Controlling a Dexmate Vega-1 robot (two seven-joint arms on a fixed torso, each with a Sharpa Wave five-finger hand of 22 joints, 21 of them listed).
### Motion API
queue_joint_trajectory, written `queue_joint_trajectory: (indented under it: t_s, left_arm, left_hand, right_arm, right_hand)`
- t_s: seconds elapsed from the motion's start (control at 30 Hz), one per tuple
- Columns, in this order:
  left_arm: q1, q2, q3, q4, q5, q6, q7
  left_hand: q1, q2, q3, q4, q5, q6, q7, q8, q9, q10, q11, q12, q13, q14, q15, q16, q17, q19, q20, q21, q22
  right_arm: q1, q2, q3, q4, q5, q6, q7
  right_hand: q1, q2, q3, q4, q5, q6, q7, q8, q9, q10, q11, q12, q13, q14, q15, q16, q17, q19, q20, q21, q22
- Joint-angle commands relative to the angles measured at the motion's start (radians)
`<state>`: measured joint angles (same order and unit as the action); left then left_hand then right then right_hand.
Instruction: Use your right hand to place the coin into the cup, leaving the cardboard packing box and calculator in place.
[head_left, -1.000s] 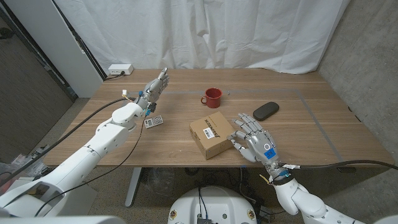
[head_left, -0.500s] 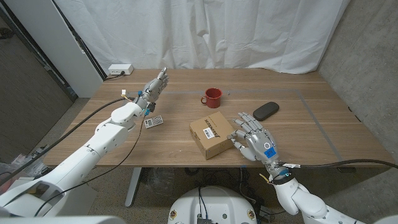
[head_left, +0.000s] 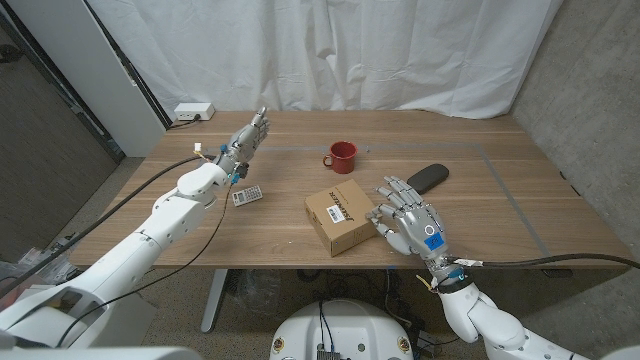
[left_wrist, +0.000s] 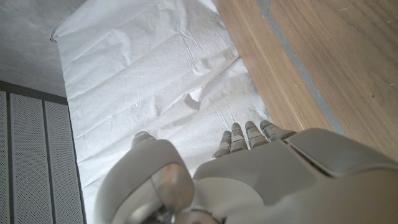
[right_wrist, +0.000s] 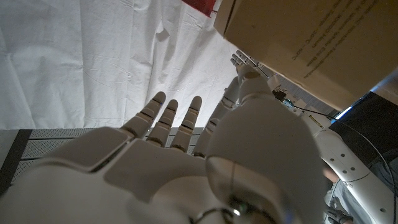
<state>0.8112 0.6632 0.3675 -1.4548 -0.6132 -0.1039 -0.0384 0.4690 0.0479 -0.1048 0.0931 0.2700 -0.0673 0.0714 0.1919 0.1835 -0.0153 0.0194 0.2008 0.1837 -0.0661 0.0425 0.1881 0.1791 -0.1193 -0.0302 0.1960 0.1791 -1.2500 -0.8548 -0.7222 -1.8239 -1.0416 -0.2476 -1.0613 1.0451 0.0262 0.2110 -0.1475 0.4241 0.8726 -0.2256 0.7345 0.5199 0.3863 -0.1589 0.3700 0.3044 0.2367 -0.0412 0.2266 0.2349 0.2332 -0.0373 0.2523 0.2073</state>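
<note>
While the right hand (head_left: 408, 222) hovers with its fingers spread and nothing in them, the coin has not yet been picked up. The only candidate for the coin is a tiny pale speck (head_left: 362, 152) on the wooden table (head_left: 520, 215), well ahead of the fingertips and just beside the small red handled cup (head_left: 342, 156); it is too small to name with certainty. The brown cardboard packing box (head_left: 340, 217) sits close against the thumb side of this hand, and in the right wrist view its printed face (right_wrist: 311, 43) looms right next to the fingers. A dark oval object (head_left: 428, 178) lies just beyond the fingertips, partly behind them.

To do this step well, I judge the hand should lift clear and travel forward past the box's corner, not across it, since a sideways brush could shift the box. It should come down on the speck from above with thumb and one finger, the others kept tucked away from the cup, because a flat coin on wood gives little edge to catch and a nudged cup would move the target.

Far across from the right hand, the left hand (head_left: 250, 135) is raised with straight, empty fingers; the small grey calculator (head_left: 247, 196) lies near its wrist and needs no touching.
</note>
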Motion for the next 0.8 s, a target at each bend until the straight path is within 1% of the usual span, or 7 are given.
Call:
queue_joint_trajectory:
  t_s: [0.03, 0.2, 0.53, 0.8]
  left_arm:
    - [-0.016, -0.004, -0.005, 0.021, -0.012, 0.001, -0.012]
    - [-0.015, 0.015, -0.014, -0.007, -0.009, 0.016, 0.001]
    - [-0.005, 0.020, -0.026, -0.025, -0.023, 0.022, 0.008]
    - [0.018, 0.028, -0.040, -0.048, -0.029, 0.010, 0.018]
  left_hand:
    - [0.003, 0.007, -0.007, -0.002, -0.004, -0.009, 0.004, 0.003, 0.004, -0.001, 0.005, 0.001, 0.005, -0.006, -0.002, -0.001, 0.005, -0.008, -0.007, 0.003, 0.004]
    - [0.003, 0.008, -0.008, -0.002, -0.004, -0.009, 0.004, 0.003, 0.004, -0.003, 0.006, 0.000, 0.005, -0.006, -0.002, -0.001, 0.005, -0.009, -0.008, 0.003, 0.004]
    - [0.004, 0.008, -0.010, -0.002, -0.004, -0.010, 0.003, 0.003, 0.004, -0.002, 0.007, 0.001, 0.005, -0.005, -0.002, 0.000, 0.005, -0.009, -0.008, 0.004, 0.004]
    - [0.005, 0.009, -0.011, -0.003, -0.004, -0.010, 0.004, 0.004, 0.004, -0.002, 0.005, 0.001, 0.005, -0.005, -0.002, 0.000, 0.005, -0.009, -0.009, 0.004, 0.004]
  right_arm:
    - [-0.011, -0.007, 0.021, -0.048, 0.001, -0.020, 0.035]
    - [-0.026, -0.030, 0.047, -0.095, 0.011, -0.025, 0.066]
    - [-0.063, -0.076, 0.102, -0.176, 0.024, -0.027, 0.131]
    - [-0.090, -0.093, 0.143, -0.233, 0.026, -0.044, 0.192]
  right_hand:
    - [0.014, -0.002, -0.003, 0.004, -0.001, 0.012, -0.002, -0.008, -0.004, 0.009, -0.001, 0.006, 0.003, 0.011, -0.039, 0.009, 0.006, 0.010, -0.056, 0.004, 0.001]
    - [0.015, 0.000, -0.003, 0.006, -0.002, 0.015, -0.002, -0.014, -0.015, 0.010, -0.001, 0.007, 0.004, 0.014, -0.040, 0.009, 0.006, 0.013, -0.056, 0.005, 0.001]
    - [0.016, 0.000, -0.004, 0.007, -0.003, 0.020, -0.002, -0.020, -0.027, 0.013, 0.003, 0.008, 0.004, 0.018, -0.039, 0.010, 0.007, 0.018, -0.057, 0.007, 0.001]
    - [0.017, -0.001, -0.004, 0.007, -0.003, 0.022, -0.003, -0.022, -0.030, 0.014, 0.004, 0.008, 0.004, 0.021, -0.039, 0.011, 0.007, 0.022, -0.055, 0.008, 0.001]
